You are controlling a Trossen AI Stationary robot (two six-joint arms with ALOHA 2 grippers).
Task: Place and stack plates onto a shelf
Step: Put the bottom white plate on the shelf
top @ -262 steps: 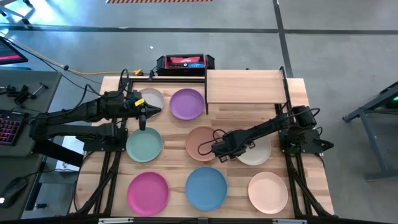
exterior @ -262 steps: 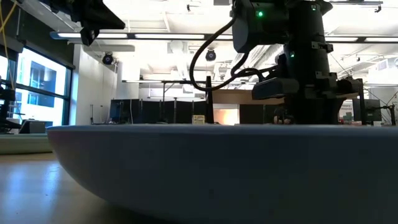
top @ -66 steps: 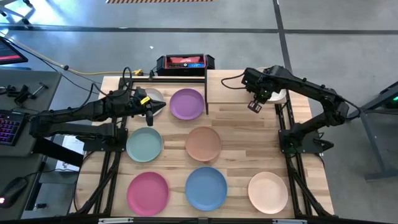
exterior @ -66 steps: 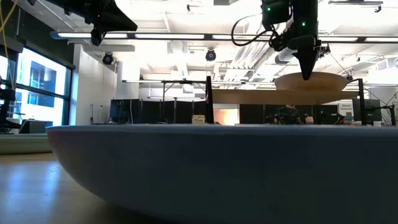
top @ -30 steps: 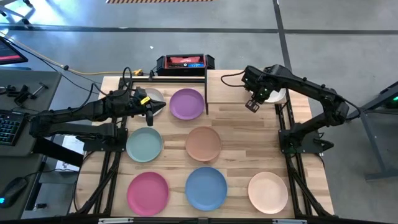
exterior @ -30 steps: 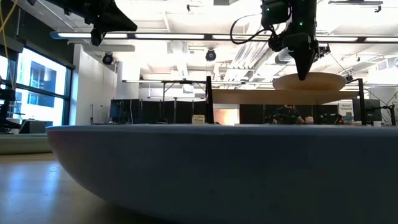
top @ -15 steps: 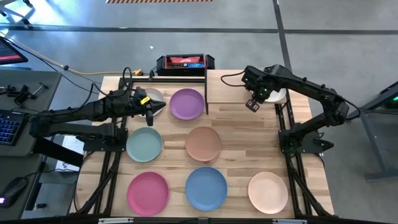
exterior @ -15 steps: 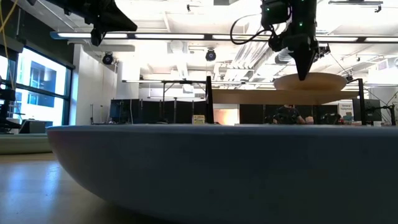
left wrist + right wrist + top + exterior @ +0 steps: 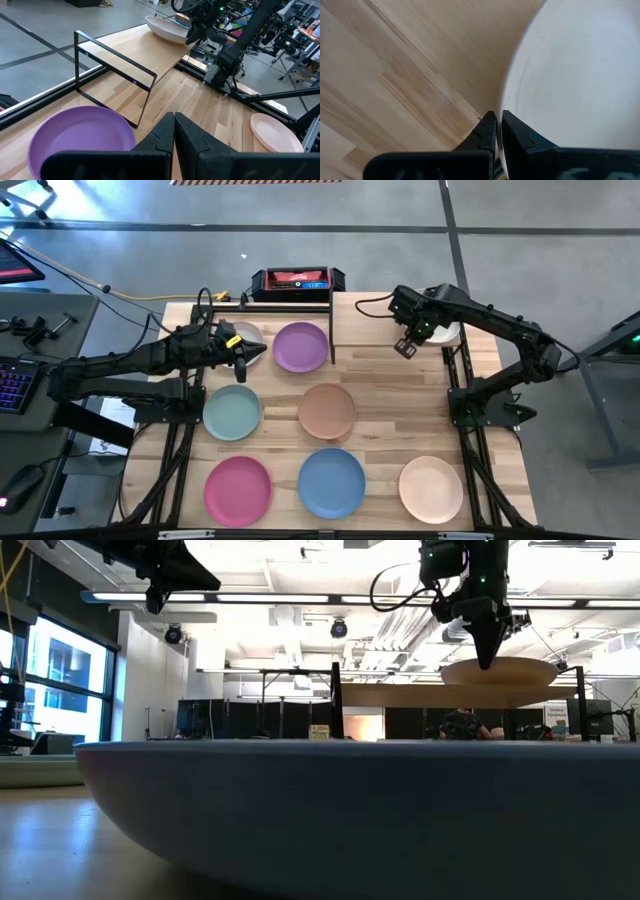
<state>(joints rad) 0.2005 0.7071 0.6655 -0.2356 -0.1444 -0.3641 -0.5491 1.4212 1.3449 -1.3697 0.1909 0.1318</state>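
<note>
My right gripper [image 9: 404,346] is shut on the cream plate [image 9: 443,332] over the right end of the light-wood shelf [image 9: 390,320]. The plate also shows in the low view [image 9: 497,670] and the left wrist view [image 9: 167,27]. My left gripper [image 9: 239,364] is shut and empty above the table, over the white plate's right edge. The purple plate [image 9: 300,346] lies beside the shelf's left frame. The terracotta [image 9: 327,410], pink [image 9: 238,485], blue [image 9: 331,481] and peach [image 9: 431,488] plates lie flat on the table. My right gripper pinches the cream plate's rim [image 9: 501,112] on the plate's left side, one finger inside the plate and one outside. The fingers [image 9: 487,650] point down from above. The plate sits level, close over the shelf board; I cannot tell whether its base touches it.
A black and red device [image 9: 297,280] stands at the table's far edge, left of the shelf. The shelf's thin black frame [image 9: 112,60] rises between the purple plate and the board. The blue plate [image 9: 350,810] fills the low view's foreground. Bare wood shows on the shelf's left half.
</note>
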